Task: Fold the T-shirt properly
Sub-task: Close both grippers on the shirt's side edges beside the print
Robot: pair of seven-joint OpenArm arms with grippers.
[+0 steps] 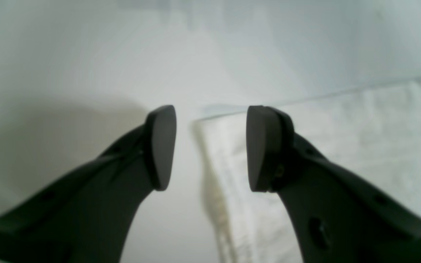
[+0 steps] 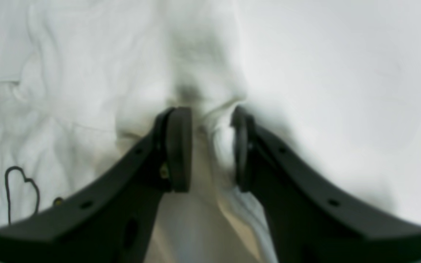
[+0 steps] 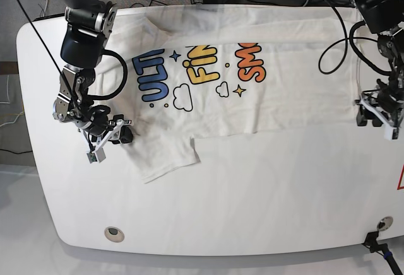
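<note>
the t-shirt [image 3: 252,92] lies print-up on the white table [image 3: 252,205], one sleeve [image 3: 165,156] pointing toward the near edge.

Bright even light; wrist views blurred

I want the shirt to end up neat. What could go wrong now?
The right gripper only has a small bunch of the T-shirt by the sleeve, so it may slip out or drag wrinkles along. The left gripper is open over the hem corner, holding nothing; if it closes a bit off, it could miss the cloth and the fold goes crooked.
</note>
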